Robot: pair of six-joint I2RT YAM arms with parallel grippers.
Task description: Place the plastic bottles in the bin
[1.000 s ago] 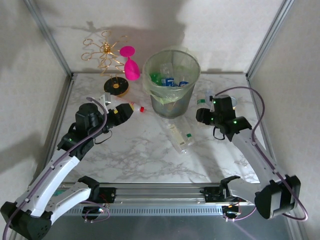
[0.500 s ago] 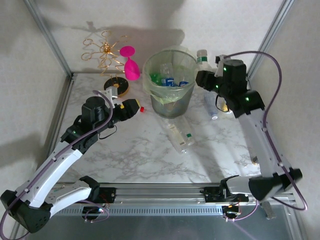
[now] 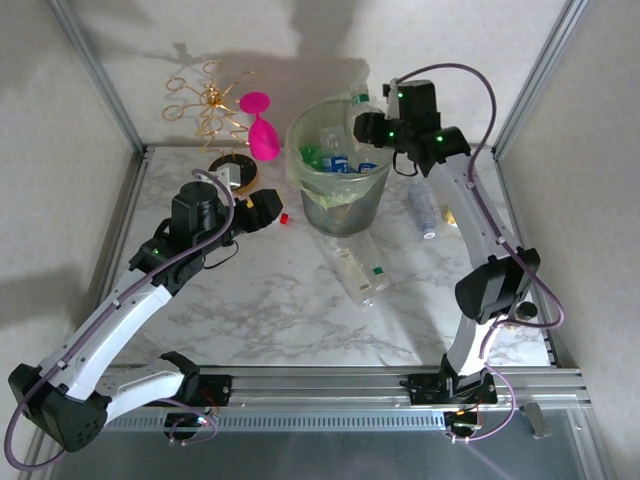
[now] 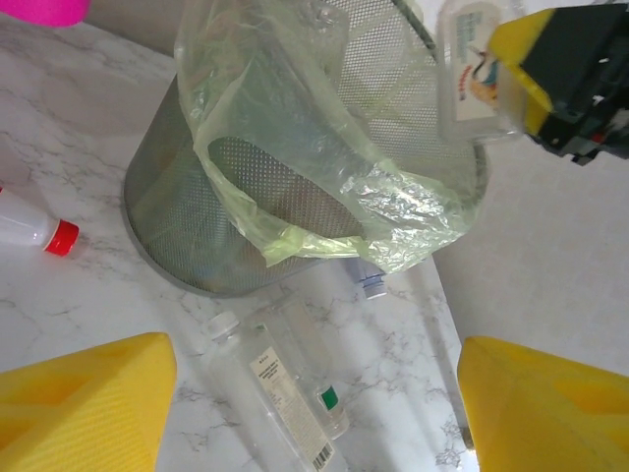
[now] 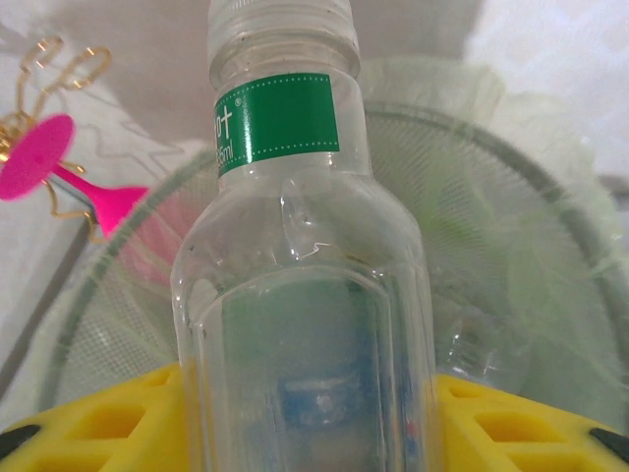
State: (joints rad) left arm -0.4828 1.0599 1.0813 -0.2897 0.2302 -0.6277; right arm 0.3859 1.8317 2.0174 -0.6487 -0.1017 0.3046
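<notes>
Marble-patterned table (image 3: 260, 300) fills the middle of the overhead view, with pale walls behind it. The bin (image 3: 345, 208), a mesh basket lined with a pale green bag (image 4: 334, 167), stands at the upper centre. Several bottles (image 3: 338, 160) with blue and green labels already lie inside it.

The right gripper (image 3: 366, 128) is up at the bin's upper-right rim, clamped on a clear green-labelled bottle (image 5: 295, 295). In its wrist view the yellow pads (image 5: 108, 423) press both sides of the bottle's body. The cap points up and the bin's mouth lies behind it.

The left gripper (image 3: 268, 208) hangs high over the table to the left of the bin. Its yellow fingers (image 4: 88, 403) are spread wide at the bottom corners of the wrist view, with nothing between them. A red-capped bottle (image 4: 31, 226) lies on the marble just beside this gripper, at the left edge of that view.

Two more clear bottles (image 3: 358, 275) lie side by side on the table below the bin, and another bottle (image 3: 424, 208) lies to the right of it. A pink goblet (image 3: 258, 125) and a gold wire stand (image 3: 210, 105) sit at the upper left.
</notes>
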